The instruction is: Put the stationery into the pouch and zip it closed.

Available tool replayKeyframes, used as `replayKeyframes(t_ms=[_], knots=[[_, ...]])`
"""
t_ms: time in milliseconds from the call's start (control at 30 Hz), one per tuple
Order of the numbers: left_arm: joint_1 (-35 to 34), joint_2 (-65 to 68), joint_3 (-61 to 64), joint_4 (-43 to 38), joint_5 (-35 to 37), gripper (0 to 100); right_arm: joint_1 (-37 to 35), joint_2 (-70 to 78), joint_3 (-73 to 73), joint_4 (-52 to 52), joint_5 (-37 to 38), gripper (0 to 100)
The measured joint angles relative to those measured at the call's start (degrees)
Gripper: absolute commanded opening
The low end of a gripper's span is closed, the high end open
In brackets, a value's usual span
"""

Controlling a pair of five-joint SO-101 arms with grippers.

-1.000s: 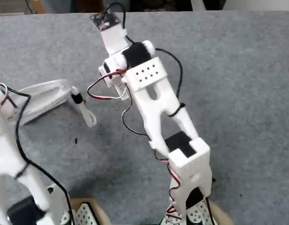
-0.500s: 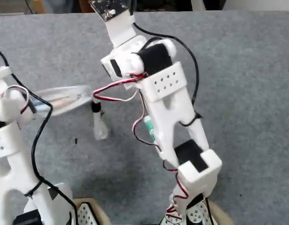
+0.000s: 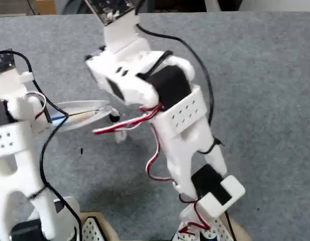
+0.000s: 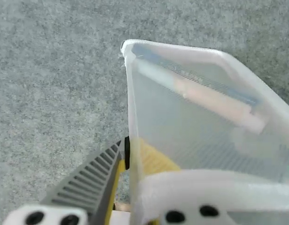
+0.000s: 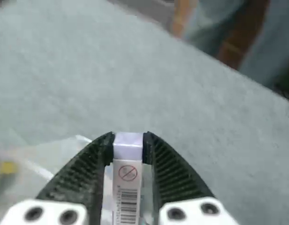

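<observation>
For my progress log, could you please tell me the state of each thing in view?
pouch: clamped at one edge, stationery inside; zip cannot be judged.
left gripper: shut on the pouch.
right gripper: shut on a white labelled item.

Looking like a robotics lab or hobby workshop bench. A grey felt-like mat is covering the whole surface (image 3: 265,75). Left arm (image 3: 16,150) and right arm (image 3: 185,120) are standing side by side, both in plain white plastic shells with black motor blocks showing. Loose red and black wiring (image 3: 150,160) is hanging off the joints. White perforated base plates (image 3: 92,230) are sitting at the near edge. Blurred brown uprights (image 5: 238,42) are showing beyond the far edge.
</observation>
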Motion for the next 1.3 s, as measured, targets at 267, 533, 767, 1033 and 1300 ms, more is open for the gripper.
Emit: replayKeyframes(t_ms=[267, 533, 767, 1033, 1300], knots=[[-0.3, 2.3, -0.4, -4.4, 0.4, 3, -5.5, 0.0, 0.0, -2.5, -9.8, 1.2], [-1.1, 2.4, -0.2, -6.7, 2.8, 3, -5.5, 0.0, 3.2, -4.5, -11.3, 1.2], [-2.0, 2.4, -0.1, -6.8, 3.2, 3, -5.6, 0.0, 14.2, -14.0, -9.6, 1.2], [-2.4, 2.4, -0.1, -7.0, 3.2, 3, -4.4, -0.1, 20.8, -18.4, -7.2, 1.2], [-2.4, 2.7, -0.9, -7.0, 3.2, 3, -3.5, -2.2, 23.0, -14.6, -7.2, 1.2]])
